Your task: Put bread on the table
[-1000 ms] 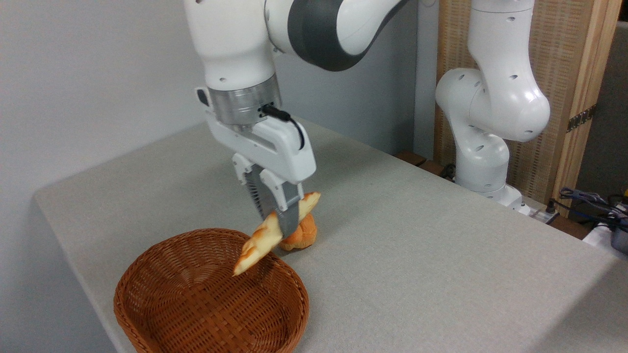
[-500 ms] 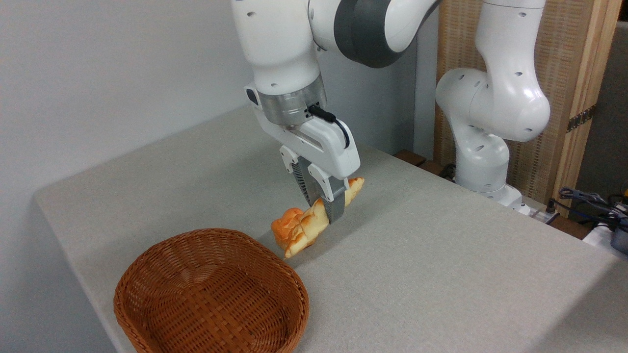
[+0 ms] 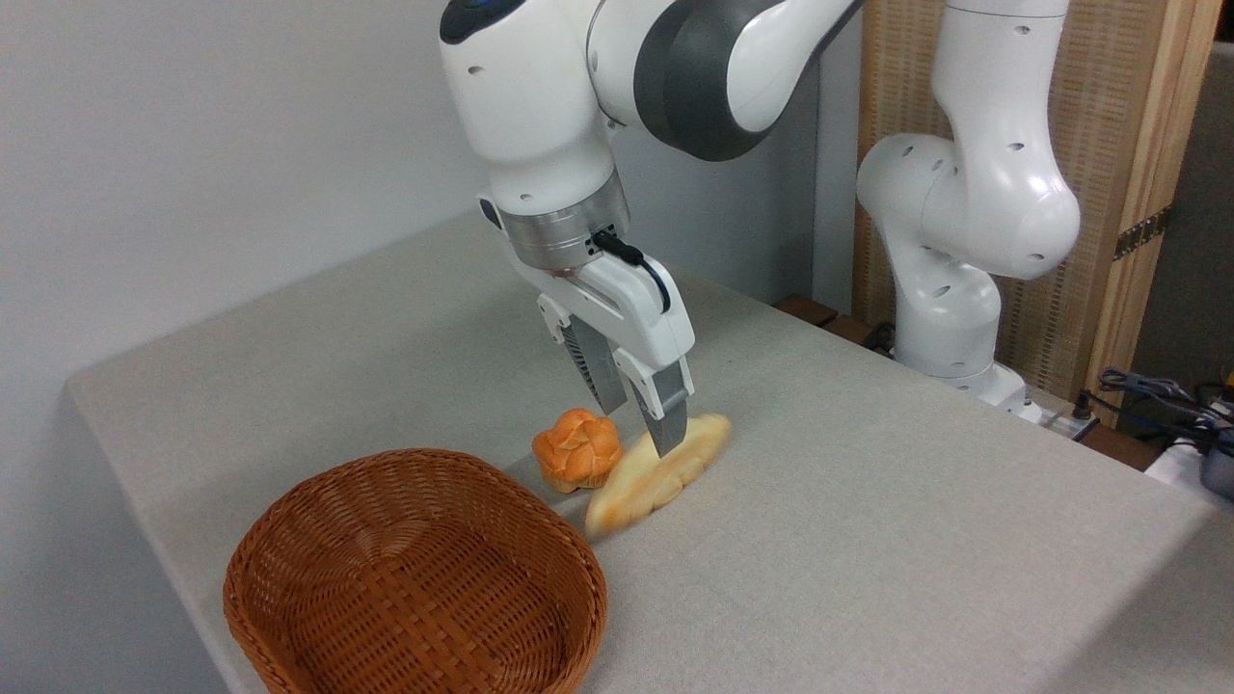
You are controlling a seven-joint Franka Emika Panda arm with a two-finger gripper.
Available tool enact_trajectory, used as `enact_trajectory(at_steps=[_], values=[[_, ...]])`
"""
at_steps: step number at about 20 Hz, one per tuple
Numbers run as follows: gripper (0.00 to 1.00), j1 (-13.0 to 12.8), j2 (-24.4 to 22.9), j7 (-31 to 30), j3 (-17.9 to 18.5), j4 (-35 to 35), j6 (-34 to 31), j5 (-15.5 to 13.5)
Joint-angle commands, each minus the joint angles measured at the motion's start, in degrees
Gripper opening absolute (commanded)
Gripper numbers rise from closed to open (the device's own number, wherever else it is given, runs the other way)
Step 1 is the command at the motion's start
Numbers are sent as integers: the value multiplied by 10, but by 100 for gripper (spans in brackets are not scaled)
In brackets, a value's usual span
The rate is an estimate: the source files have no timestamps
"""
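While no brand, label or writing can be read anywhere, textures are plain: the bread, a long braided loaf of pale cream, lies on the table, whose grey-beige surface looks like fabric. The gripper has its ribbed fingers open above the loaf. Just beside it sits a round orange knotted bun; nearby stands a brown woven wicker basket.

You have one loaf, one bun, one basket, one table, two arms, one gripper with two fingers.
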Motion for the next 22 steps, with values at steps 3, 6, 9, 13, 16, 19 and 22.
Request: enact_trajectory(at_steps=[3, 6, 9, 13, 16, 19, 22], values=[[100, -2, -1, 11, 3, 2, 1, -8], [100, -2, -2, 11, 2, 12, 6, -8], [100, -2, -2, 7, -14, 46, 21, -9], [100, -2, -2, 0, -18, 84, 58, -9], [100, -1, 1, -49, -15, 88, 97, -10], [100, -1, 4, -55, -12, 88, 97, -10], [100, 0, 6, -60, -12, 88, 96, -18]])
